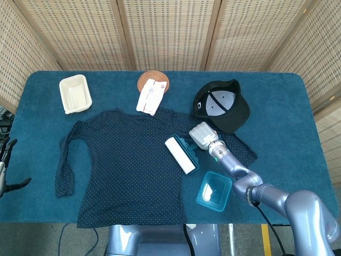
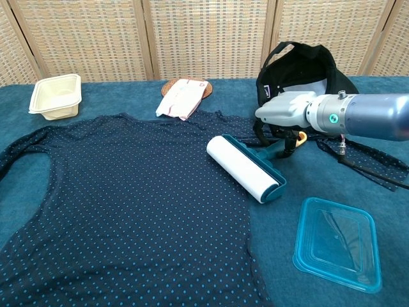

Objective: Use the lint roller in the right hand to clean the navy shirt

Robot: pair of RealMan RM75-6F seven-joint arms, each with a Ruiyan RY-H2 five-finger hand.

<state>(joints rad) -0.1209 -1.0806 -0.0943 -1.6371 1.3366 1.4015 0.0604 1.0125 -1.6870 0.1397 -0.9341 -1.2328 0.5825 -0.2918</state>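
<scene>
My right hand (image 2: 286,112) sits over the lint roller (image 2: 246,167) handle; fingers curl down round the yellow-tipped end, so I read it as grasping the handle, tho contact is partly hidden. Roller head lies on the navy shirt (image 1: 128,165), near its right edge, white drum angled twd the clear teal lid (image 2: 337,244). Lid is just beside the shirt hem, near the table (image 1: 282,106) front edge. Black cap (image 1: 222,105) is close behind the hand. Shirt's left half is open cloth. Cream tray (image 1: 74,94) and white packet (image 1: 149,96) on a round coaster sit farther back. Left hand (image 1: 6,168) at far left edge, off the cloth; it's open and empty.
</scene>
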